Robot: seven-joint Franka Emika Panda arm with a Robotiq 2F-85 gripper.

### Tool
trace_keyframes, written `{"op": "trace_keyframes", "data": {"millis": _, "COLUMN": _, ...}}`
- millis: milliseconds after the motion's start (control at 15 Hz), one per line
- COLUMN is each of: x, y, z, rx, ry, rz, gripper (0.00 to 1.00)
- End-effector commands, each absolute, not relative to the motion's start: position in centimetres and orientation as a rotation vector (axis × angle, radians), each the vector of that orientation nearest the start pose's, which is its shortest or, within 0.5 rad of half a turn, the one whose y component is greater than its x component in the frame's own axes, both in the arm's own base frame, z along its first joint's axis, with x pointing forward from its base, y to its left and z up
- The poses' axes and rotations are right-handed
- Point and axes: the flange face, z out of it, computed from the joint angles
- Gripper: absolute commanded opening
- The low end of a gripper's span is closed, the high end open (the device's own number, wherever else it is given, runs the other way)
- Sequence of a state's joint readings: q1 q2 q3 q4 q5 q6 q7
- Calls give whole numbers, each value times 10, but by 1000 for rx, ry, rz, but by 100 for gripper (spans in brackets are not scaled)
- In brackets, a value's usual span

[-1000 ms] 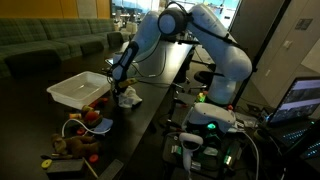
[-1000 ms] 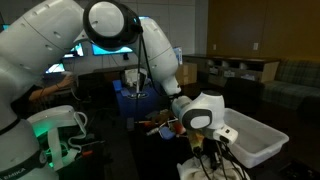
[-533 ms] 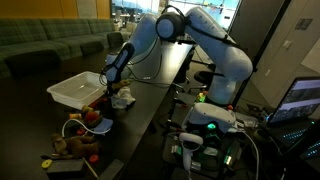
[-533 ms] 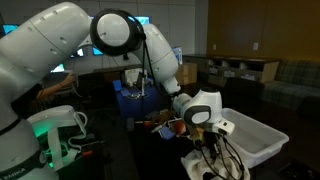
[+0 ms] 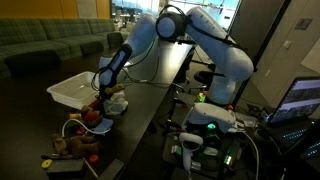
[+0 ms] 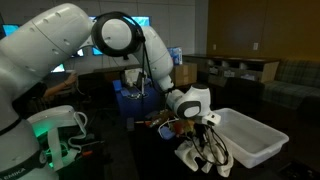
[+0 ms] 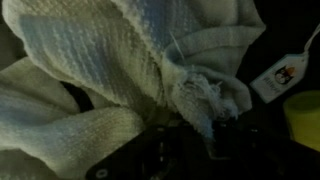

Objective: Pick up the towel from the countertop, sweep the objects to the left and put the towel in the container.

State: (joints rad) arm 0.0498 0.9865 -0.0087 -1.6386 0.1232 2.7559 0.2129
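Towel bunches under the claw, pinched in partly closed jaws and draped low on the tabletop to push the objects just beside it. Container sits near the claw's far side

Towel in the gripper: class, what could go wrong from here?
1. The towel hangs bunched from the partly shut gripper; it might ride over the small toys rather than push them.
2. The white tray lies close by; a sweep could nudge it or jam toys against it.
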Motion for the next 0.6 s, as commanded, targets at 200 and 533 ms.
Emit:
{"op": "trace_keyframes", "data": {"millis": 200, "x": 656, "y": 95, "z": 26, "rx": -3013, "ry": 276, "rz": -193, "gripper": 6}}
{"op": "trace_keyframes", "data": {"millis": 533, "x": 641, "y": 153, "z": 32, "rx": -2963, "ry": 156, "rz": -182, "gripper": 6}}
